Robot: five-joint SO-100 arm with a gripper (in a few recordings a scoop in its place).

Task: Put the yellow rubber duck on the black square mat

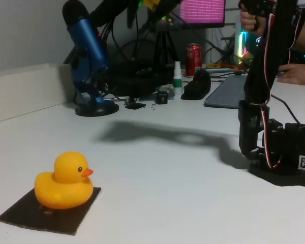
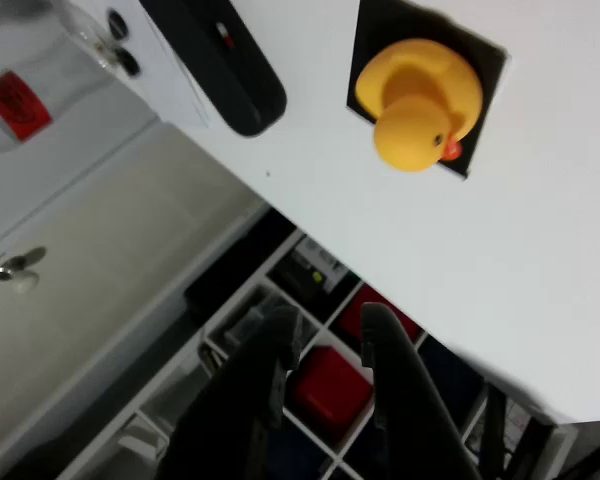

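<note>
While upright, yellow rubber duck (image 1: 64, 186) on black square mat (image 1: 25, 212).

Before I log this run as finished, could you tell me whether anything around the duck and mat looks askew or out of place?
Nothing stands out. The yellow rubber duck sits upright on the black square mat, which lies flat on the white table. The gripper is up and well away from both, holding nothing.

I count 1 yellow rubber duck (image 1: 63, 187), 1 black square mat (image 1: 20, 211), 1 blue microphone (image 1: 86, 51), 1 red can (image 1: 193, 59), 1 small bottle (image 1: 178, 78).
</note>
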